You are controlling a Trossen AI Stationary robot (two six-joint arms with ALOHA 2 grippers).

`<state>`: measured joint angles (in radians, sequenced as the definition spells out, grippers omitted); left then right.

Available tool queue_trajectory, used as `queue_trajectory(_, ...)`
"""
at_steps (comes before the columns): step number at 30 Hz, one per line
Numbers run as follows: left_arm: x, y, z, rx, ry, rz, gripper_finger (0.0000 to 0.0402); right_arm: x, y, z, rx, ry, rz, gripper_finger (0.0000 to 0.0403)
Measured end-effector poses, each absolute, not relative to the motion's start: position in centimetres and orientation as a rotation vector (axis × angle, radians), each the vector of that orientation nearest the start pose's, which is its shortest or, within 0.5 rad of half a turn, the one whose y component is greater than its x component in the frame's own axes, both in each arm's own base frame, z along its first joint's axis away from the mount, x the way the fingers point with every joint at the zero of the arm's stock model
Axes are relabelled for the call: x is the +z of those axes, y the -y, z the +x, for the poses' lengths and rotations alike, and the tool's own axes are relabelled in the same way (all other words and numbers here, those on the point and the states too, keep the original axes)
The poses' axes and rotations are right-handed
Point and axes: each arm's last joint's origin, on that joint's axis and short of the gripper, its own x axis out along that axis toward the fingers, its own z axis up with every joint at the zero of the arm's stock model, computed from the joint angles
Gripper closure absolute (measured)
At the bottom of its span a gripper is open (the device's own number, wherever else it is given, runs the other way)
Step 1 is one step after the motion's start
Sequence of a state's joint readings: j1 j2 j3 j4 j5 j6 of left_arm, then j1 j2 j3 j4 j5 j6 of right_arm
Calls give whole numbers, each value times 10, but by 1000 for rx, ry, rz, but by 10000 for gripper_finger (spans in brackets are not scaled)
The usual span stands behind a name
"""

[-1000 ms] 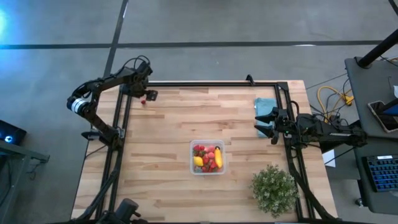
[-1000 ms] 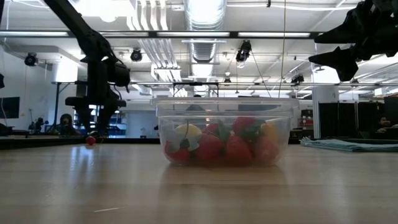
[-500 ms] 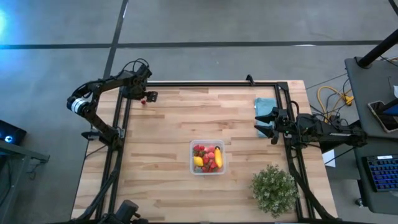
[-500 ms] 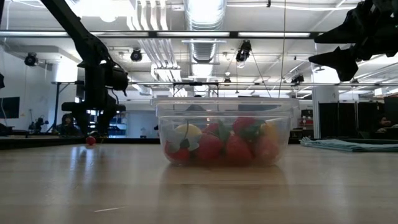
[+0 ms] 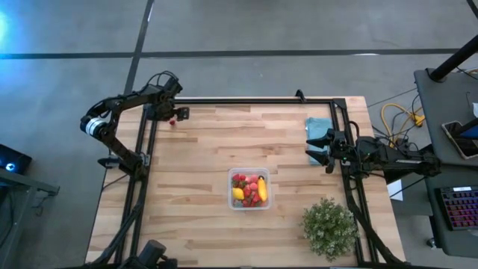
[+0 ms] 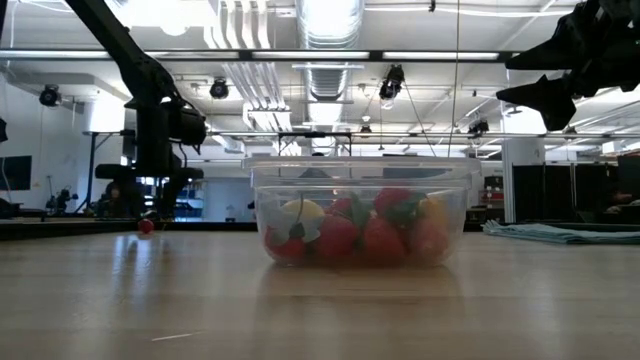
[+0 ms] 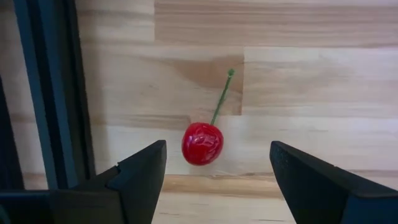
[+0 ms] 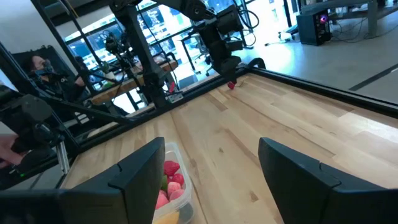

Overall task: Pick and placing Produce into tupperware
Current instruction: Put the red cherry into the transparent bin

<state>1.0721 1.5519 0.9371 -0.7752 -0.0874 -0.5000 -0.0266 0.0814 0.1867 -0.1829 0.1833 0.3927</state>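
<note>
The left claw hangs over the far left corner of the desk, its jaws wide apart and straddling a lone red cherry that lies on the wood with its green stem pointing away from the claw. The cherry sits between the two fingers but touches neither, and it lies just beside the dark frame rail that runs along the desk's edge. The tupperware stands well apart from it near the middle of the desk, already holding a yellow banana, a lemon and several red pieces of produce. The right claw waits with its jaws apart above the right side, near the folded teal cloth, with a potted plant closer to the front. The main risk appears to be the cherry itself: round and smooth (and free to roll), it could squirt out sideways if the fingers close off-centre, or be nudged against the rail, where a second grasp would be cramped. Closing on the thin stem alone would probably let the fruit swing or slip out on the way to the container.
</note>
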Motion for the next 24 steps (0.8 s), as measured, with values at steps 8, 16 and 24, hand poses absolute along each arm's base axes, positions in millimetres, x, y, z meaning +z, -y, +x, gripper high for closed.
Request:
queue_trajectory(8,180,-235,125,1306,-1044,-1088,133,203,8,90,-222,-35,385,151)
queue_trajectory(16,180,-234,125,1304,-1060,-1090,203,203,8,90,-222,-35,385,153)
queue_trajectory(24,178,-231,124,1328,-1064,-1127,235,203,8,90,-222,-35,385,154)
